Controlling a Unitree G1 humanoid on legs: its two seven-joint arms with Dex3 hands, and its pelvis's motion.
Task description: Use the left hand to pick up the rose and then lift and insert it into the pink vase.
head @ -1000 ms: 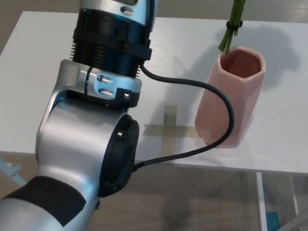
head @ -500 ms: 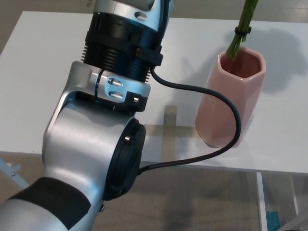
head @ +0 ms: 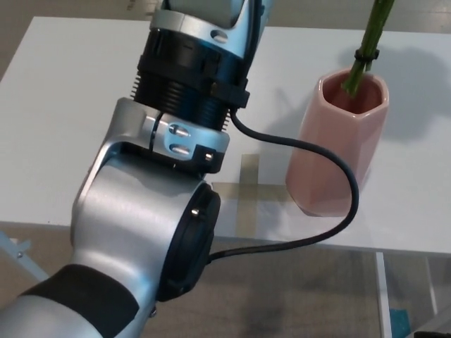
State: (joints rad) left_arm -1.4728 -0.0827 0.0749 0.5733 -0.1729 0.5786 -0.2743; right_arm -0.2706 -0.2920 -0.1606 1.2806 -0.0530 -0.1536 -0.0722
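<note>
A pink faceted vase (head: pixel 338 151) stands upright on the white table (head: pixel 63 127), right of centre. Green rose stems (head: pixel 366 53), bound by a black tie, hang down from the top edge, and their lower ends sit just inside the vase's mouth. The flower head is out of the picture. My left arm (head: pixel 155 211) fills the left and middle of the head view, rising toward the top edge. Its hand is cut off above the frame. My right hand does not show.
A black cable (head: pixel 331 225) loops from the arm across the front of the vase. A taped cross (head: pixel 246 190) marks the table just left of the vase. The table's near edge runs along the bottom, with floor below.
The stems have moved right and down, from over the vase's back left rim into its mouth. My left arm has shifted right along with them.
</note>
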